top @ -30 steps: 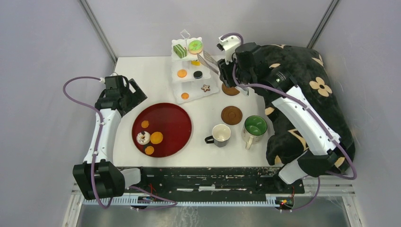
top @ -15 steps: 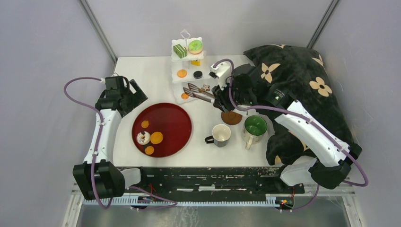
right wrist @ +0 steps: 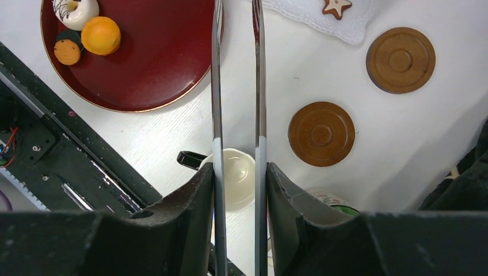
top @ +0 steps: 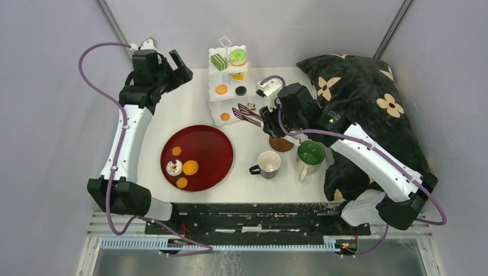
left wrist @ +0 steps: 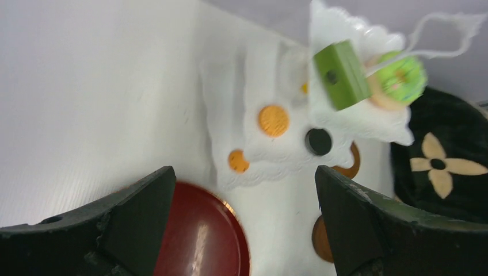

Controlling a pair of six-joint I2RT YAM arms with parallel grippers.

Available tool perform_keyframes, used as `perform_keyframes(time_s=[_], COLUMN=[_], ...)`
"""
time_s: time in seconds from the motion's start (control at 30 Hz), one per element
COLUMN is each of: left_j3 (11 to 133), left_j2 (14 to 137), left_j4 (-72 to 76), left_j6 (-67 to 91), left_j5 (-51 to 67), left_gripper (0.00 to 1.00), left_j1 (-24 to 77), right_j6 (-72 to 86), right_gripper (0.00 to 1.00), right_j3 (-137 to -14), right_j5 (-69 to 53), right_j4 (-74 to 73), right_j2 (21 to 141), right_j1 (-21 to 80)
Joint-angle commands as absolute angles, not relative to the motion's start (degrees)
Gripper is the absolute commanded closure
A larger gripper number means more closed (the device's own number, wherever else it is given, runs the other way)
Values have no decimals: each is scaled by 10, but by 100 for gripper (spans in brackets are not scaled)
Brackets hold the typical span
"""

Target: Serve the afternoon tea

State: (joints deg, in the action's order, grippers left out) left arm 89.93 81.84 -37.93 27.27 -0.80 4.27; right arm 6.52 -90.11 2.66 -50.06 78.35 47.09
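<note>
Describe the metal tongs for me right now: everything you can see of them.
The metal tongs are two slim, shiny steel arms running side by side with a narrow gap, each with a paler band near the grip. They are clamped between the jaws of the right gripper and held off the table. Seen from above, their dark ridged tips lie over the near edge of the bottom tier of the white stand, beside the star cookie, apparently holding nothing.

Lab test booth: plain grey walls enclose a white table.
</note>
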Motion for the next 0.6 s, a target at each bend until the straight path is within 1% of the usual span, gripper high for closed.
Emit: perform_keyframes(time_s=[0.0,0.13,0.3,0.37,0.5,0.57], left_j3=[956,991,1063,1124,1288,1336], left_j2=[834,881,967,1011,1114,1149], left_j4=[-239,-120,-35,-58,-162,-183], left_j6=[232,204,179,158,101,83], left_j5=[74,180,314,355,422,453], left_gripper=[2,1,2,2,2,2], left_j1=[45,46,46,46,49,50], right_j6=[96,104,104,101,103,104], right_gripper=[60,59,59,59,59,59], right_j3=[-908,-931,-932,-938,-948,-952], right_j5=[45,22,27,32,29,24], right_j4=[-477,-498,-497,-500,-504,-505], right_j2=[769,792,794,798,808,814], right_j1=[468,468,468,468,468,468])
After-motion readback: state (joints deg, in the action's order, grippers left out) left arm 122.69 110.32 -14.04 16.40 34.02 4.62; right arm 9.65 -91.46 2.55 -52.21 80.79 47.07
